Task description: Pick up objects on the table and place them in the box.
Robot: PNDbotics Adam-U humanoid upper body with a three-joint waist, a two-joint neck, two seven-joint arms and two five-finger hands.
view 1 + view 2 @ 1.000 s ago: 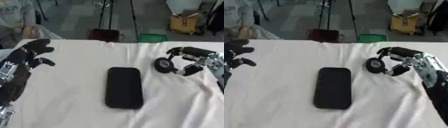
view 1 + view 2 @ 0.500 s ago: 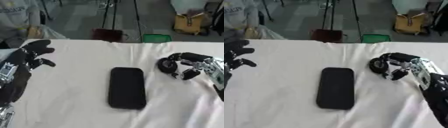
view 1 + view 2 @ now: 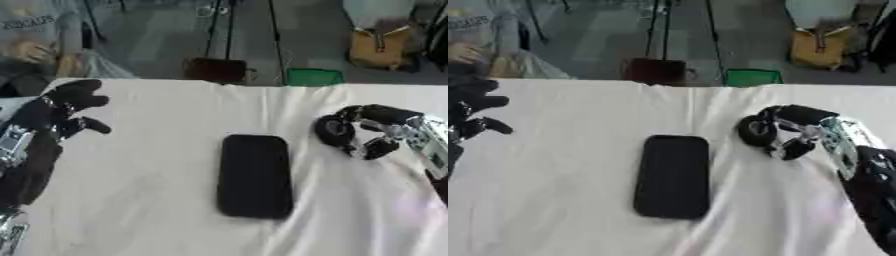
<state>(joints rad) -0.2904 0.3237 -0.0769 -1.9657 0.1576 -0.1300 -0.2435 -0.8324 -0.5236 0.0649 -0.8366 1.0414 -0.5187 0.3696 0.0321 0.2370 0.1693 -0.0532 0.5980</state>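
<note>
The right hand, fingers and thumb curled around a small dark round object, rests on the white-draped counter, having sunk lower toward the cloth than a second ago. The left hand stays relaxed and open at the left edge, holding nothing. A flat black rectangular slab with rounded corners lies unmoved mid-counter.
</note>
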